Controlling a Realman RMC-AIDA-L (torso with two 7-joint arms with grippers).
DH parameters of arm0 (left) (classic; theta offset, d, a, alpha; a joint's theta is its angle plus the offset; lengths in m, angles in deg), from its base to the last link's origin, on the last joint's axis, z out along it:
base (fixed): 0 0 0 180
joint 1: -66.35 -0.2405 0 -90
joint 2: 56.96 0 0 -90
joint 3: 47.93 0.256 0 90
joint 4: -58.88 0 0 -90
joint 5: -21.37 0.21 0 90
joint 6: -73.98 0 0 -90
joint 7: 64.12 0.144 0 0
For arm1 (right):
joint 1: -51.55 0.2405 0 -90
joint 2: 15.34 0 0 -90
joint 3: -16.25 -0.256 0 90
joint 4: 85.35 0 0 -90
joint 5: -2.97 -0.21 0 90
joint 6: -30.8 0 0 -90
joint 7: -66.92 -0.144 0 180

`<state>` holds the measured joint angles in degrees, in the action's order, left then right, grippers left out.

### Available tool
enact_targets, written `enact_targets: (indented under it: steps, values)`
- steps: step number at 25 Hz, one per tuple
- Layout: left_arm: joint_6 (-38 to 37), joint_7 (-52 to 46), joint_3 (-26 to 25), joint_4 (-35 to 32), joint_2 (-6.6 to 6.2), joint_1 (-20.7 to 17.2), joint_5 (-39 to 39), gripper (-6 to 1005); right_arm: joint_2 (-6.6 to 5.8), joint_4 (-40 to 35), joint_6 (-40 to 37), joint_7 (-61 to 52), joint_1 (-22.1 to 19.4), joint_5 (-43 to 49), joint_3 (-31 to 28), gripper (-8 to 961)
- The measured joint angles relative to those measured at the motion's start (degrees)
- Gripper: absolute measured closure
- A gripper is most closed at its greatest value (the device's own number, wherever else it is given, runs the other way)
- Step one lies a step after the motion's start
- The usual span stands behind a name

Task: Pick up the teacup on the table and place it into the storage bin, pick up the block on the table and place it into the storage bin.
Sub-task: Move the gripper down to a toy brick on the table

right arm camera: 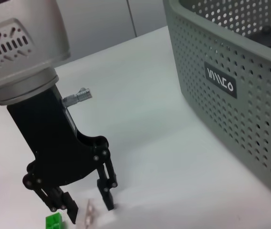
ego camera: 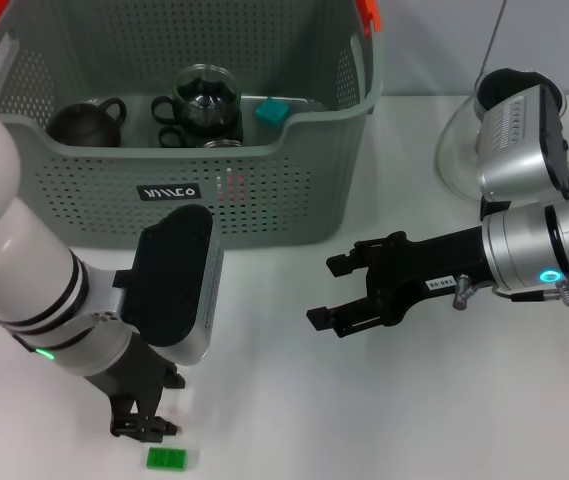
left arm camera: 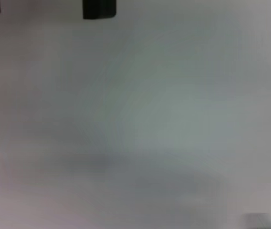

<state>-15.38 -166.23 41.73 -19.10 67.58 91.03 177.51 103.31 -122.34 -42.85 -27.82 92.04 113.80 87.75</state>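
The storage bin (ego camera: 264,190) stands at the back of the white table, and its wall (right arm camera: 249,105) fills the right side of the right wrist view. Inside lie a dark teacup (ego camera: 172,108), a black teapot (ego camera: 84,122), a glass pot (ego camera: 207,95) and a teal block (ego camera: 271,111). A green block (ego camera: 167,458) lies on the table at the front left edge, also the green block (right arm camera: 54,223). My left gripper (ego camera: 149,428) points down just behind it, open. The left gripper (right arm camera: 85,207) straddles a small pale object (right arm camera: 91,213). My right gripper (ego camera: 321,292) hovers open over the table's middle, holding nothing.
A clear domed object (ego camera: 459,150) stands at the back right behind the right arm. Bare white table (ego camera: 294,400) lies between the two arms. The left wrist view shows only blurred table (left arm camera: 149,124) and two dark fingertips (left arm camera: 98,8).
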Motion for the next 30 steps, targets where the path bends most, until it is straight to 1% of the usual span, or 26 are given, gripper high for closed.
enact_targets:
  steps: [9, 30]
  values:
    - [-0.84, 0.20, 0.09, 0.03, -0.01, -0.06, 0.15, 593, 0.00, 0.00, 0.00, -0.29, 0.14, 0.00, -0.06, 69]
    - [-0.33, -0.14, 0.70, 0.55, 0.07, -0.03, 0.09, 597, 0.00, 0.00, 0.09, -0.44, 0.16, 0.00, 0.00, 71]
